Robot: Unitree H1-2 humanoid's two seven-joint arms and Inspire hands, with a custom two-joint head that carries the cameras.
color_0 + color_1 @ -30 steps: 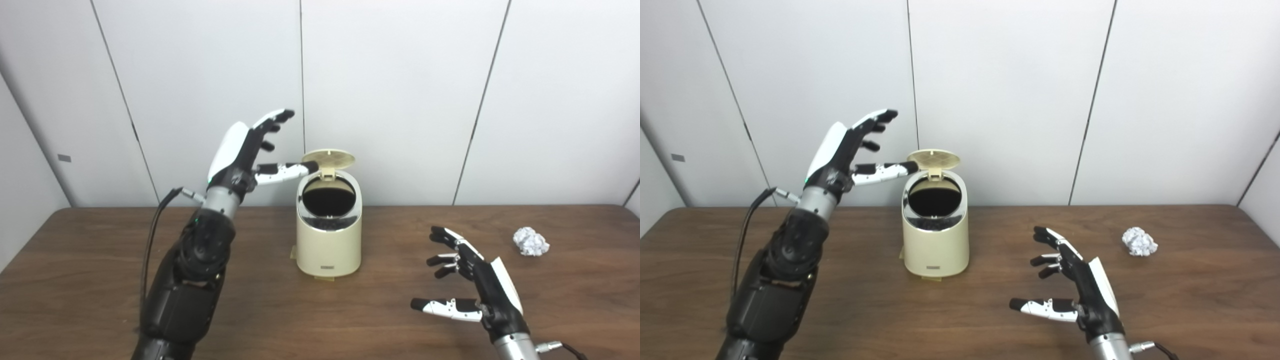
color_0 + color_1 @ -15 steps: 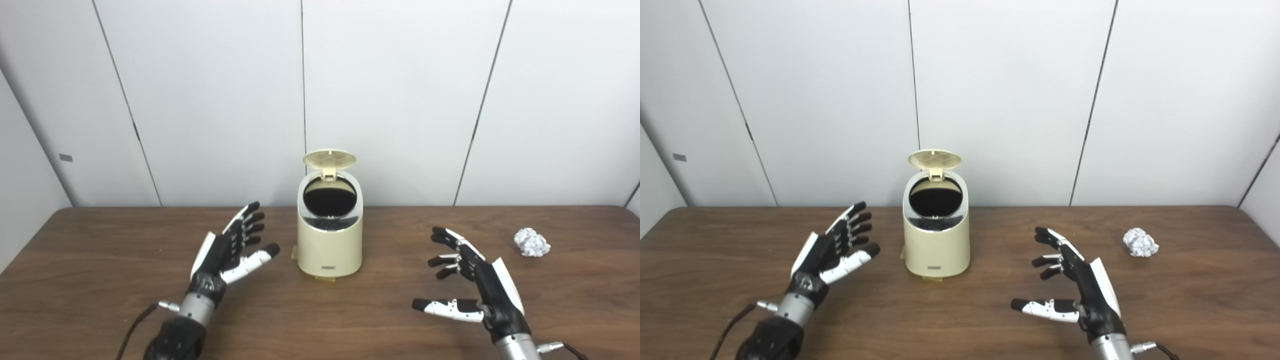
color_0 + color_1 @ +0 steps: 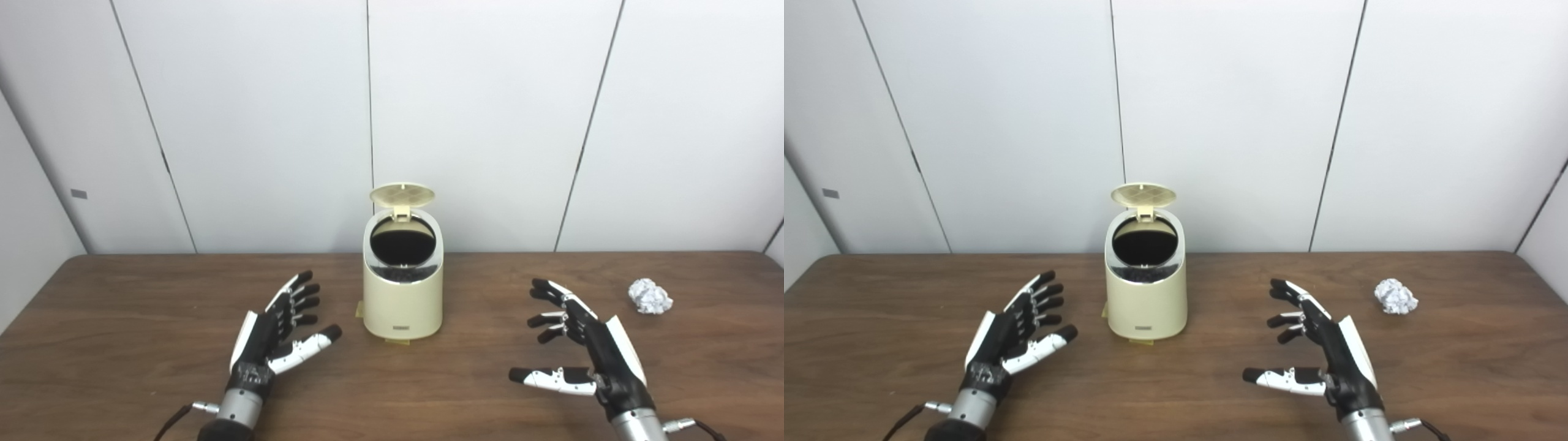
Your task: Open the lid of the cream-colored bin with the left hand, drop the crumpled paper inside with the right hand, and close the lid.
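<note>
The cream-colored bin (image 3: 402, 300) stands on the table's middle, toward the back. Its round lid (image 3: 402, 195) is flipped up on its rear hinge and the dark opening (image 3: 402, 244) shows. The crumpled paper ball (image 3: 650, 296) lies on the table at the far right. My left hand (image 3: 275, 331) is open and empty, low over the table to the left of the bin. My right hand (image 3: 582, 352) is open and empty, low over the table between the bin and the paper, apart from both.
The brown wooden table (image 3: 122, 318) spans the view. White wall panels (image 3: 490, 122) rise right behind its far edge, close behind the bin. A small tan tab (image 3: 359, 309) sticks out at the bin's base on the left.
My left hand has come down from the raised lid to low over the table left of the bin. The lid stays up. My right hand has barely moved.
</note>
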